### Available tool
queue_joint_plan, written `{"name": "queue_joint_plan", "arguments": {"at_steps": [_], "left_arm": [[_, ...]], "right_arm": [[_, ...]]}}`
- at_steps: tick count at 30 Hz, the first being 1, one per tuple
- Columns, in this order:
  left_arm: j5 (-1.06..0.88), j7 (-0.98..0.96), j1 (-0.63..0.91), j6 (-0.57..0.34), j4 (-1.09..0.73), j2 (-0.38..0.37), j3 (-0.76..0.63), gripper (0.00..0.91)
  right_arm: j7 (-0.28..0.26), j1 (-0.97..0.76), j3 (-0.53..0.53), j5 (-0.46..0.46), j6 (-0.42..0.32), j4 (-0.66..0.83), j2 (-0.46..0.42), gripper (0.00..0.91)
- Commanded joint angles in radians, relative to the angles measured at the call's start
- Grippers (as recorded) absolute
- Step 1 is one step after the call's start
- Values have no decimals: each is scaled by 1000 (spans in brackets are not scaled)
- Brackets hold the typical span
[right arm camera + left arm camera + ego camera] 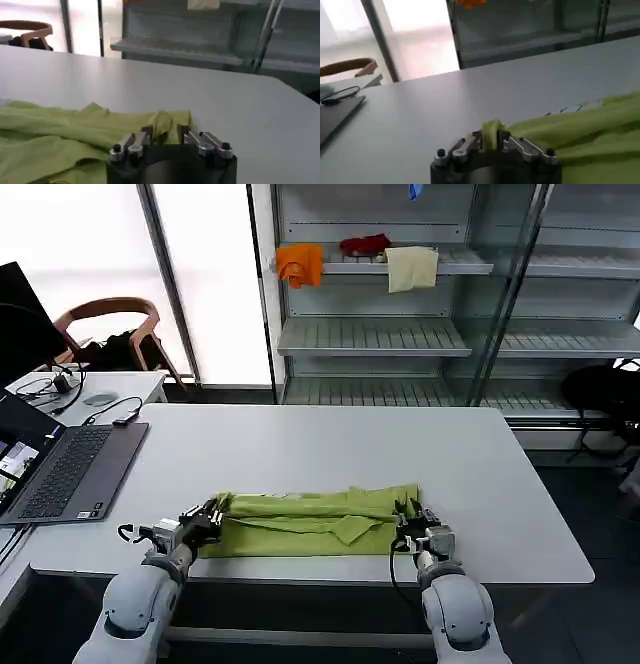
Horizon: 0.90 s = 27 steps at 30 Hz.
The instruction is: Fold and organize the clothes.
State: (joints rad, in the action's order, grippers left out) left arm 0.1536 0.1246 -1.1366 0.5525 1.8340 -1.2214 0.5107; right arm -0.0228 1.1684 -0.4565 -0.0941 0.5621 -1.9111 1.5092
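Note:
The lime yellow-green T-shirt [300, 524] lies folded into a long band along the front of the white table [330, 449]. My left gripper [213, 512] is at the band's left end, low on the table. In the left wrist view it [491, 140] is shut on a pinched fold of the T-shirt [580, 130]. My right gripper [408, 514] is at the band's right end. There it [165, 132] stands open, with a raised fold of the T-shirt [60, 135] between its fingers, one finger apart from the cloth.
An open laptop [70, 469] with cables sits at the table's left. Behind the table, metal shelves [370, 334] carry an orange cloth [300, 264], a red cloth [365, 244] and a cream cloth [411, 268]. A chair [105, 314] stands at the back left.

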Motion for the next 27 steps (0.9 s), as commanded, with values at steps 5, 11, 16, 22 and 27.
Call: {"name": "queue_joint_plan", "arguments": {"at_steps": [5,11,16,22,27], "left_arm": [[202,-94,-77,-117,81,-48,69,907],[224,-169,-163,-168,104,-85,57,907],[222,-187,-184,-146,108,-101,35,907],[223,-205,-162,-132,82,-112,33,907],[228,-208,-133,-135,38,-116,30,766]], "right_arm": [[-4,5,-62,234,-164,-77,-3,907],[-10,-66,-114,407,-196,-101,-21,907],[-6,-83,-110,384,-179,-96,-25,907],[-15,-58,-105,353,-179,-95,-18,907],[-20,-46,-109,341,-178,-97,-22,907]]}}
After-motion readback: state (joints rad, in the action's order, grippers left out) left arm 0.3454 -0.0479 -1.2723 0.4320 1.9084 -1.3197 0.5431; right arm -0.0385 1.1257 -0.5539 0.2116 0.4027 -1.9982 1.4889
